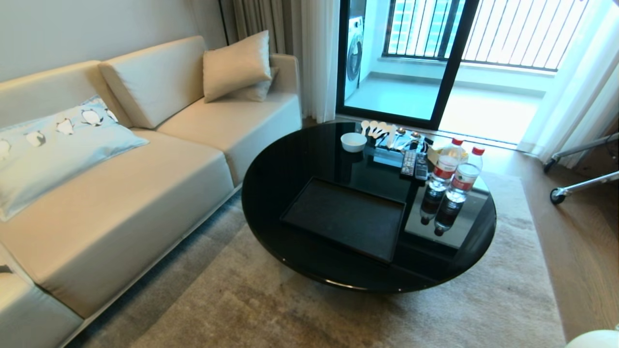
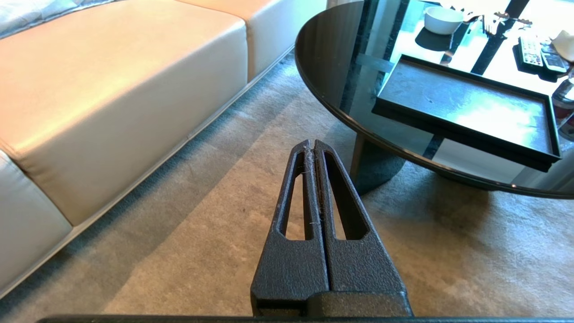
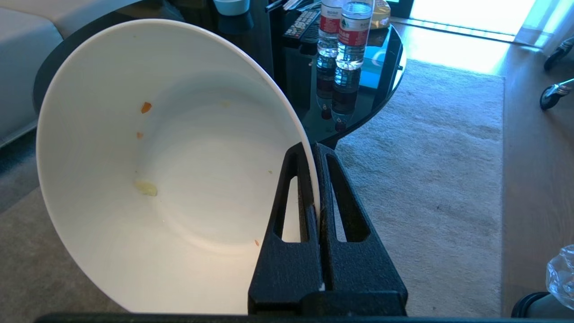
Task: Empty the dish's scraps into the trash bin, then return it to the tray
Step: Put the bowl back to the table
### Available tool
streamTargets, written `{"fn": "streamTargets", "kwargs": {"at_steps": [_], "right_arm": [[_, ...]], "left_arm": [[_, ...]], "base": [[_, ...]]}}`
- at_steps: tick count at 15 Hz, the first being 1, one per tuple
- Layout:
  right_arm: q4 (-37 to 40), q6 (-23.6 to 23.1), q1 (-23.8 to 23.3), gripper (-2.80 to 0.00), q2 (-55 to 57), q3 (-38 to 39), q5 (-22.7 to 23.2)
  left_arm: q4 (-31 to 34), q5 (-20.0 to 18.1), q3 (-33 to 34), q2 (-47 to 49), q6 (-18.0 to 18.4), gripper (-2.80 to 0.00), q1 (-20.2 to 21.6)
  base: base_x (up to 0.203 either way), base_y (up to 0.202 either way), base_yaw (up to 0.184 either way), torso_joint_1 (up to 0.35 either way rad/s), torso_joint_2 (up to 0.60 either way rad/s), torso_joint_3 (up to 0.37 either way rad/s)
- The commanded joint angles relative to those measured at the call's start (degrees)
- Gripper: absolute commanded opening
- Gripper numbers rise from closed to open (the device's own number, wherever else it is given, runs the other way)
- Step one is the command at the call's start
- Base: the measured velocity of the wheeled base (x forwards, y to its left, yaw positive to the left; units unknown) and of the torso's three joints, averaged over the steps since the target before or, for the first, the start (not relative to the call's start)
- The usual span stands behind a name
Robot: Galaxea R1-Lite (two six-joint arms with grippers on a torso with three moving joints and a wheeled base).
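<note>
The dish [image 3: 179,179], a deep white bowl, hangs tipped on its side over the carpet, with my right gripper [image 3: 314,146] shut on its rim. Of the scraps, only tiny orange [image 3: 145,107] and pale yellow [image 3: 145,187] bits cling inside. The black tray [image 1: 343,217] lies empty on the round table, also in the left wrist view [image 2: 466,107]. A corner of the trash bin [image 3: 560,269] with its crinkled clear liner shows at the right wrist view's edge. My left gripper [image 2: 310,142] is shut and empty above the carpet between sofa and table. Neither arm appears in the head view.
On the black glass table [image 1: 290,159] behind the tray stand a second white bowl [image 1: 353,141], a cutlery stand with spoons [image 1: 387,133], two remotes [image 1: 415,164] and two water bottles [image 1: 454,174]. A beige sofa [image 1: 121,193] runs along the left. Wheeled metal legs [image 1: 580,183] stand at the right.
</note>
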Motion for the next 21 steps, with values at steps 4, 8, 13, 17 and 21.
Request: {"fn": "streamTargets", "kwargs": {"at_steps": [4,8,13,17,21], "right_arm": [[-0.03,0.01,0.01,-2.8,0.07,0.0,0.06],[-0.03,0.01,0.01,-2.8,0.07,0.0,0.06],[-0.03,0.01,0.01,-2.8,0.07,0.0,0.06],[-0.03,0.01,0.01,-2.8,0.07,0.0,0.06],[-0.03,0.01,0.01,-2.8,0.07,0.0,0.06]], "left_arm": [[-0.02,0.06,0.0,-0.02,-0.03,-2.8,0.0],[-0.02,0.06,0.0,-0.02,-0.03,-2.8,0.0],[-0.02,0.06,0.0,-0.02,-0.03,-2.8,0.0],[-0.02,0.06,0.0,-0.02,-0.03,-2.8,0.0],[-0.02,0.06,0.0,-0.02,-0.03,-2.8,0.0]], "base": [[0.0,0.0,0.0,0.0,0.0,0.0],[0.111,0.0,0.0,0.003,0.0,0.002],[0.188,0.0,0.001,0.002,0.0,0.004],[0.18,0.0,0.002,0.007,0.0,0.005],[0.023,0.0,0.0,0.005,0.0,0.0]]}}
